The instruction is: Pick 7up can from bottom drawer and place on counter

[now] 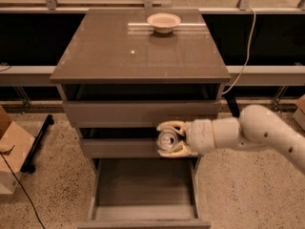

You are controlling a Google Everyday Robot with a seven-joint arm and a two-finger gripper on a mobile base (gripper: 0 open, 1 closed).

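Observation:
My gripper is shut on the 7up can, whose silvery round top faces the camera. It holds the can in the air in front of the middle drawer's front panel, above the open bottom drawer. The bottom drawer is pulled out and its tray shows nothing inside. The counter is the glossy grey-brown slab on top of the cabinet, well above the can. My white arm reaches in from the right.
A pale bowl stands at the back of the counter. A cardboard box sits on the floor at the left. A cable hangs down right of the cabinet. A dark rail wall runs behind.

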